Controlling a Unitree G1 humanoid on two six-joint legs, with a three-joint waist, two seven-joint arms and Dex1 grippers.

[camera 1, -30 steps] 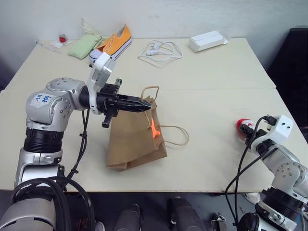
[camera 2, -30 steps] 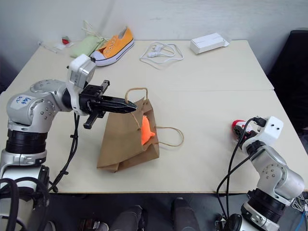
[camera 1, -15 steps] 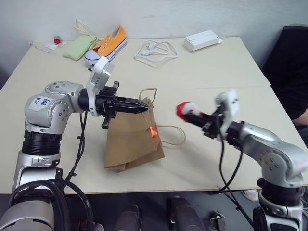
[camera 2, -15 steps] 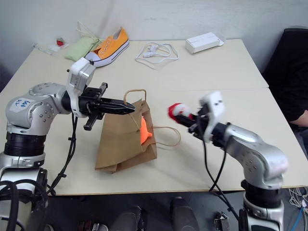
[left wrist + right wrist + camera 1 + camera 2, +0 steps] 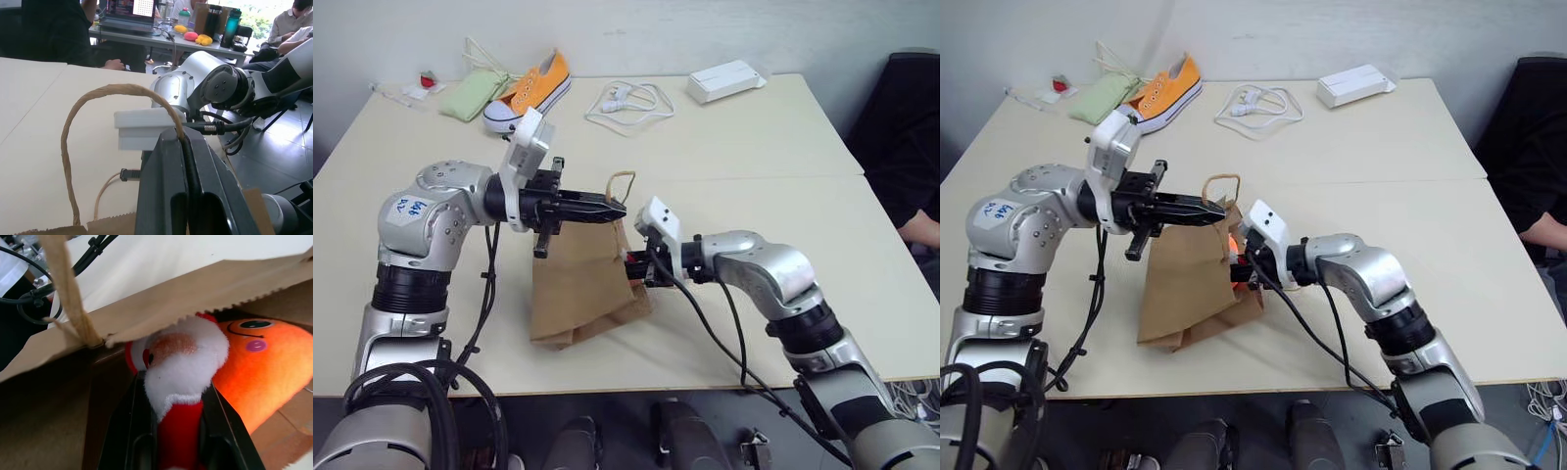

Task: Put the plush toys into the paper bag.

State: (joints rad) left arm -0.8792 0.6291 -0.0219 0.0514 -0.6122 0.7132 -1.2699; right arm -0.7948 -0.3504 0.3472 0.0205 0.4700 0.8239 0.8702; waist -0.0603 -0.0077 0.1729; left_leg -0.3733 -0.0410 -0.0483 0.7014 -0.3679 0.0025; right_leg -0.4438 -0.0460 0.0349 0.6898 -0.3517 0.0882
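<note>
2 plush toys: red-and-white toy point(image 5: 178, 382) pinched between right gripper point(image 5: 171, 431) fingers, right at paper bag point(image 5: 582, 284) mouth, touching orange fish point(image 5: 266, 367) already inside. 1 bag, standing mid-table, 2 cord handles; left gripper point(image 5: 183, 147) clamped tight on one handle point(image 5: 78, 117), holding bag up. Far edge of table point(image 5: 754, 157): 1 orange sneaker point(image 5: 533, 83), 1 green pouch point(image 5: 480, 93), 1 white cable point(image 5: 626, 103), 1 white box point(image 5: 726, 80).

Pale beige table point(image 5: 773, 147) w/ seam across mid frame, plain whitish wall point(image 5: 636, 29) along top, dark chair point(image 5: 901, 117) at right edge, bg desk point(image 5: 161, 41) w/ laptop point(image 5: 129, 10), bottles, upper frame in left wrist view, grey floor point(image 5: 274, 142) at right
</note>
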